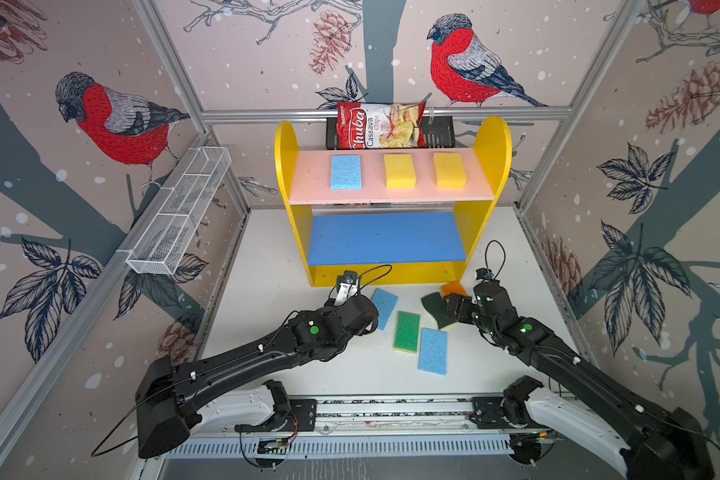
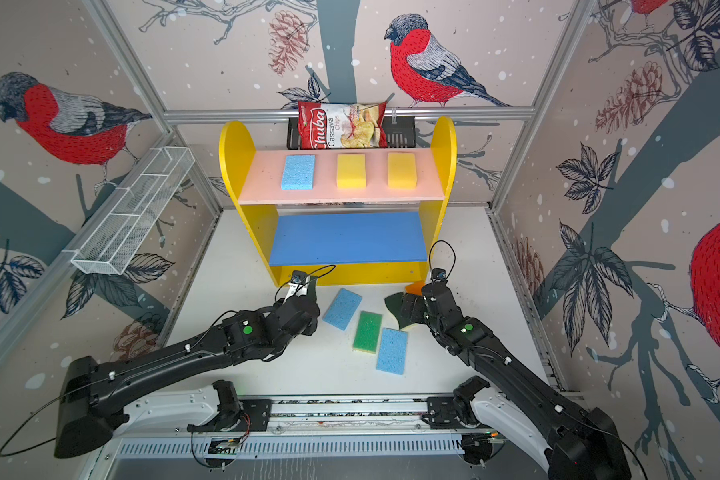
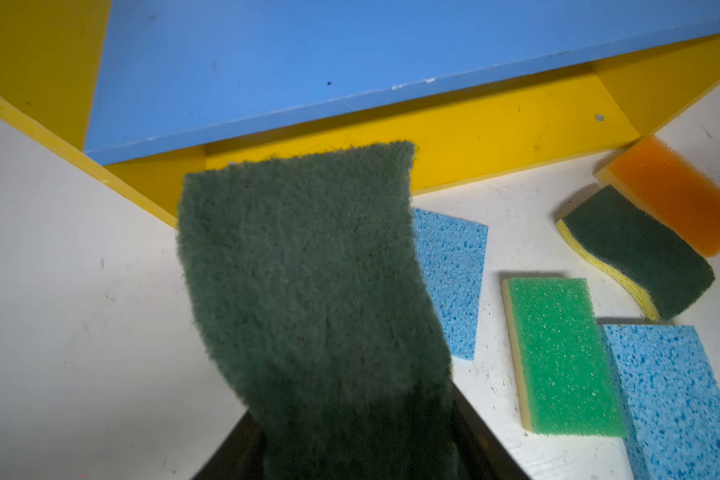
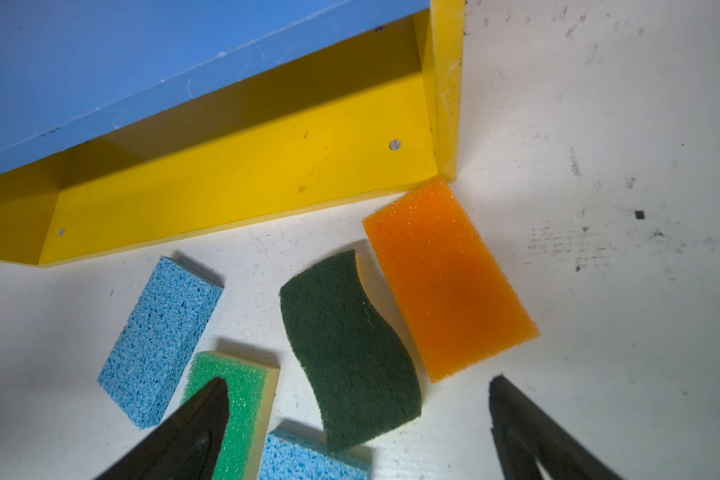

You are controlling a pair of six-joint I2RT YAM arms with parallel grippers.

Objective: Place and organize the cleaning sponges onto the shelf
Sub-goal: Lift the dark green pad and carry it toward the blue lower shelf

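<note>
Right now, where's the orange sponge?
The orange sponge lies on the table by the shelf's front right corner in both top views, beside the dark-green wavy sponge.

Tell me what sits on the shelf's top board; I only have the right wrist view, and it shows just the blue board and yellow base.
Observer: Three sponges lie in a row on the pink top board: a light blue sponge, a yellow sponge and a second yellow sponge.
Operator: Is the left gripper free?
Observer: No, the left gripper is clamped on a dark-green scouring sponge in front of the base of the shelf.
Operator: Anything behind the shelf?
Observer: A Chuba cassava chips bag stands in a black rack there.
</note>
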